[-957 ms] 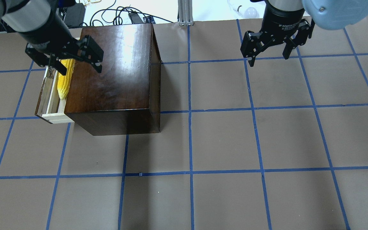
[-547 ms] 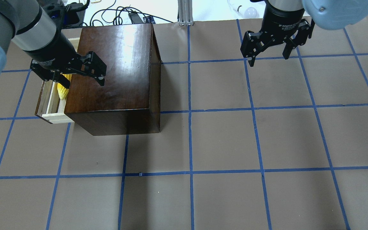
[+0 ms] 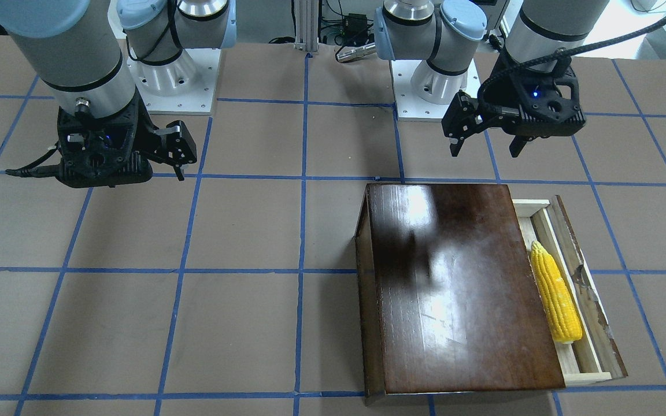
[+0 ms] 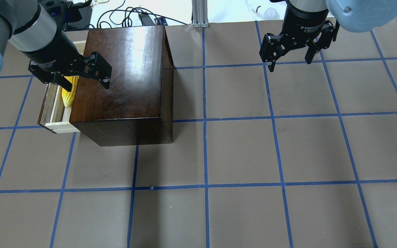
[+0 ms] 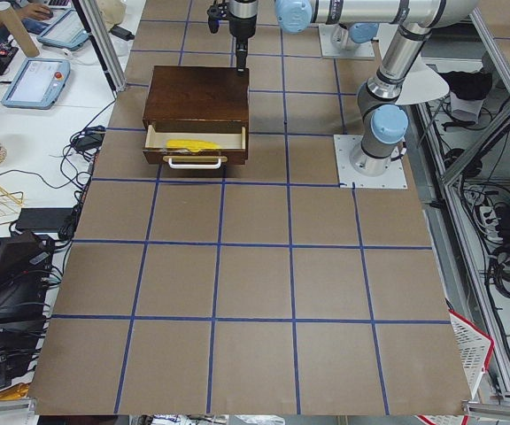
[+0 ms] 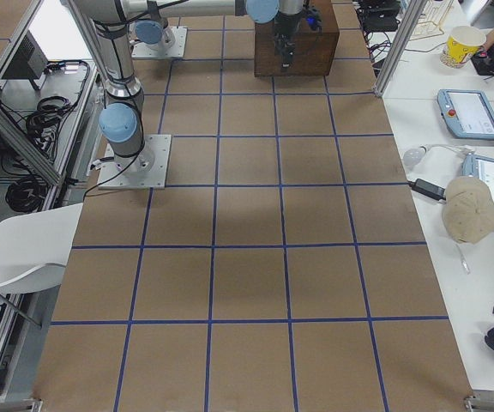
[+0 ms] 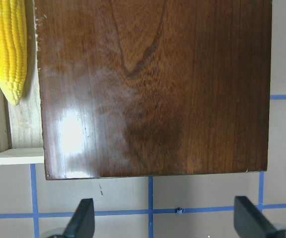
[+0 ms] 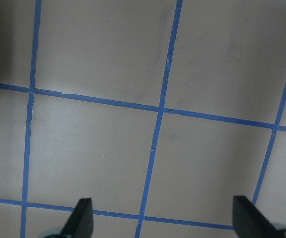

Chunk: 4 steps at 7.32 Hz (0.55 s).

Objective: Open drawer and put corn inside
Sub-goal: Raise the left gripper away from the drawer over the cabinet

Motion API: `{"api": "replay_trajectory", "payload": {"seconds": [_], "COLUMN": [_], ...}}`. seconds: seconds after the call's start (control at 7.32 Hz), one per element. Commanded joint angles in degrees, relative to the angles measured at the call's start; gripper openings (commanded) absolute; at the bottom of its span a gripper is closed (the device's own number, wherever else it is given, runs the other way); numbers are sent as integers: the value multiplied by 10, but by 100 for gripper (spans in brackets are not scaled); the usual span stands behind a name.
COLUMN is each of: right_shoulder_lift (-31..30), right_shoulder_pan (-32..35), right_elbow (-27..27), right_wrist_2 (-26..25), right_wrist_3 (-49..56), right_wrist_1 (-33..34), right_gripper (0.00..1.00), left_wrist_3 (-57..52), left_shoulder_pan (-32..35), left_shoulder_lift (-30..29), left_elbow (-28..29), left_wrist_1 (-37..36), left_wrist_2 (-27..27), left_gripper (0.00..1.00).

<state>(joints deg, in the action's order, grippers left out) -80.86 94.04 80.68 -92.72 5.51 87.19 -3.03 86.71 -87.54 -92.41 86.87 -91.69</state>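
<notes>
Fingers (image 4: 101, 67) of the left gripper (image 4: 83, 81) are seen spread wide and empty over the glossy dark-brown wooden box (image 3: 460, 289), the bright yellow toy corn cob (image 3: 555, 294) lying well below them and off to one side in the pulled-out pale-wood drawer (image 3: 541, 209). The right gripper (image 4: 291, 63), well apart, is likewise open and empty. Should a finger be lowered carelessly, the box could be struck and the drawer jolted.
</notes>
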Motion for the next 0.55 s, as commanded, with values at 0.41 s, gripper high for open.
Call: {"api": "replay_trajectory", "payload": {"seconds": [0.41], "right_shoulder_lift": [0], "right_shoulder_pan": [0], "right_elbow": [0], "right_wrist_2": [0], "right_wrist_3": [0], "right_wrist_1": [0], "right_gripper": [100], "left_wrist_3": [5], "left_shoulder_pan": [-1], "left_shoulder_lift": [-10], "left_elbow": [20], "left_wrist_1": [4], "left_wrist_2": [23], "left_gripper": [100]}}
